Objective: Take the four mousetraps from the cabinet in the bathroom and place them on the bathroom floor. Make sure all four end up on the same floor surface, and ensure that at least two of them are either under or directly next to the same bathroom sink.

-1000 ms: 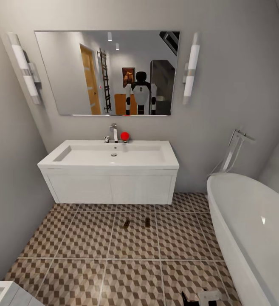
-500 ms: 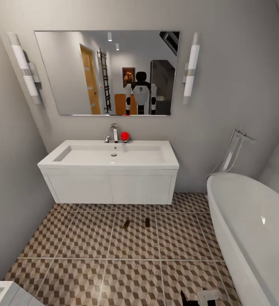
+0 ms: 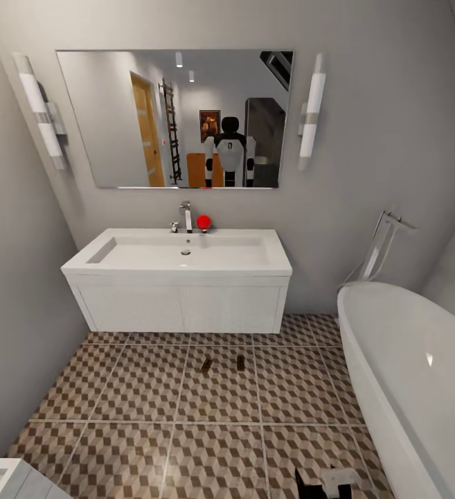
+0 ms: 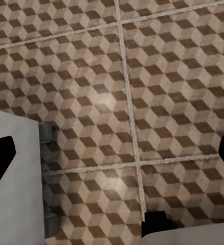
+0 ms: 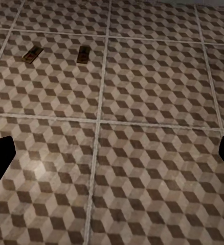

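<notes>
Two mousetraps (image 3: 206, 366) (image 3: 240, 362) flat on the tiled floor (image 3: 116, 395), side by side just in front of the sink (image 3: 185, 253). Right gripper (image 5: 112, 163) wide apart, nothing between. Left gripper (image 4: 112, 163) likewise apart, bare.

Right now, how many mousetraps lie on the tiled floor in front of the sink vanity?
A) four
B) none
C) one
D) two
D: the head view shows two mousetraps lying apart on the bathroom floor, just in front of the sink.
</notes>
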`<state>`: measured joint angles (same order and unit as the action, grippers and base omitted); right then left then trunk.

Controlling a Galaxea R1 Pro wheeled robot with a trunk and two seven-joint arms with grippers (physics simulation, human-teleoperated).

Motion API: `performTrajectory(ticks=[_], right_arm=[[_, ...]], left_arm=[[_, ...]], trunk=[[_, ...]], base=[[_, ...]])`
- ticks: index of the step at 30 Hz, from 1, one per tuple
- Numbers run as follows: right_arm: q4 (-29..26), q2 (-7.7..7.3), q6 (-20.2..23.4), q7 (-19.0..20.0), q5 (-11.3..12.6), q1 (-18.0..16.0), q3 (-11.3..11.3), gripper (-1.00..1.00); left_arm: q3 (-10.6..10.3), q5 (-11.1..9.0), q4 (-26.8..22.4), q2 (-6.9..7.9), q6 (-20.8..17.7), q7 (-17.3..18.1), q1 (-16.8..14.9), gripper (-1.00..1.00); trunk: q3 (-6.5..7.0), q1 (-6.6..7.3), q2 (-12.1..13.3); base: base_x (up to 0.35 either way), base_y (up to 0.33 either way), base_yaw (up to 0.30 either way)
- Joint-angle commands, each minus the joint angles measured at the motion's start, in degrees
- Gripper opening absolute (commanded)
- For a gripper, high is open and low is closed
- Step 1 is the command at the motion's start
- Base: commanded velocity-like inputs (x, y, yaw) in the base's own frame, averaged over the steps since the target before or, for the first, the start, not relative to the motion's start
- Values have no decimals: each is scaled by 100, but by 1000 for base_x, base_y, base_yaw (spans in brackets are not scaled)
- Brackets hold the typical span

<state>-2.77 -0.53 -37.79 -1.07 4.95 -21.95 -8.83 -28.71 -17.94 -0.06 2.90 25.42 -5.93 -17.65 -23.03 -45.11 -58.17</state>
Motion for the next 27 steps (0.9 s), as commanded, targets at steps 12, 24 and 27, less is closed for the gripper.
performTrajectory(ticks=[12, 24, 27], right_arm=[[-362, -25, 715, 22, 50, -4, -57, 100], [-379, -8, 692, 52, 46, -3, -82, 100], [-374, -13, 638, 53, 44, -4, -83, 100]], left_arm=[[-55, -33, -1445, 47, -1695, -228, -2, 100], [-85, -39, -1197, 61, -990, -274, -2, 100], [-88, -43, -947, 58, -759, -275, -2, 100]], trunk=[[-6, 0, -4], [-6, 0, -4], [-6, 0, -4]], base=[[0, 0, 0], [0, 0, 0], [0, 0, 0]])
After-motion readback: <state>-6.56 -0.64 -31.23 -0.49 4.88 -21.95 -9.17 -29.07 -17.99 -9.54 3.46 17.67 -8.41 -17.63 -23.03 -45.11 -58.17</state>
